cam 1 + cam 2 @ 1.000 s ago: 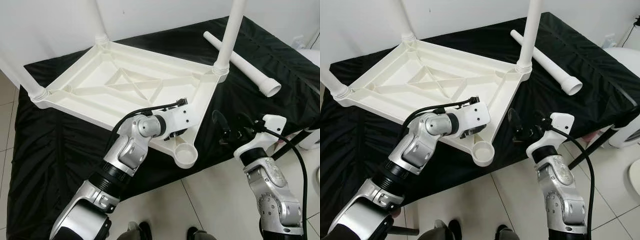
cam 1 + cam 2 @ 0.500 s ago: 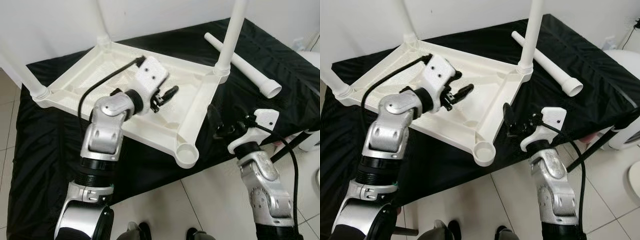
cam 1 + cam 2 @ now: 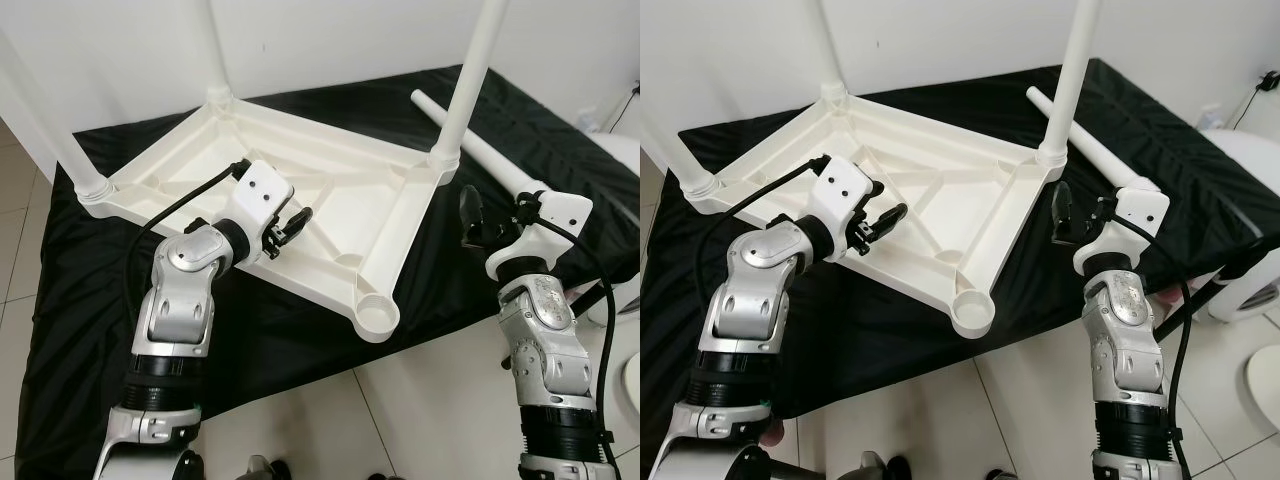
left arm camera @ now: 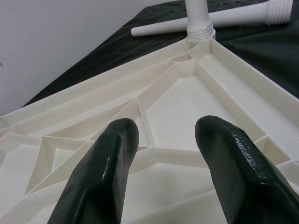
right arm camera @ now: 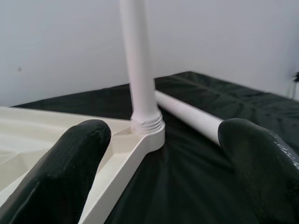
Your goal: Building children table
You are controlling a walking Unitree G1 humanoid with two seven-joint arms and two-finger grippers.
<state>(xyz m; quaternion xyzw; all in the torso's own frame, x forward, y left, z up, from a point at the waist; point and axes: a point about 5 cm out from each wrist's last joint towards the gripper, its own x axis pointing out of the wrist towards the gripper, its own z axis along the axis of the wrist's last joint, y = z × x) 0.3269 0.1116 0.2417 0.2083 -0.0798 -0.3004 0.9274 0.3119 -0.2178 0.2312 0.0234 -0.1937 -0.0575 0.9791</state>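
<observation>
The white children's table (image 3: pixel 300 200) lies upside down on the black-draped tabletop (image 3: pixel 90 300), its ribbed underside facing up and three legs (image 3: pixel 470 75) standing upright from their corner sockets. The fourth corner socket (image 3: pixel 377 315) is empty and sits just inside the near edge of the tabletop, over the black cloth. The loose fourth leg (image 3: pixel 490 150) lies flat on the black cloth to the right of the frame, its flared end pointing toward my right side, with open cloth all around it. My left tool (image 3: pixel 290 222) hovers over the near-left part of the underside, above the diagonal ribs; its fingers (image 4: pixel 112 154) are parted by a moderate gap and grip nothing. My right tool (image 3: pixel 485 225) hangs over the right part of the cloth, beside the frame's right rim and near the loose leg, its fingers (image 5: pixel 74 158) spread wide and empty, looking toward the upright right-hand leg and its threaded socket (image 5: pixel 147 126). Between the frame's right rim and the loose leg there is a strip of bare cloth.
</observation>
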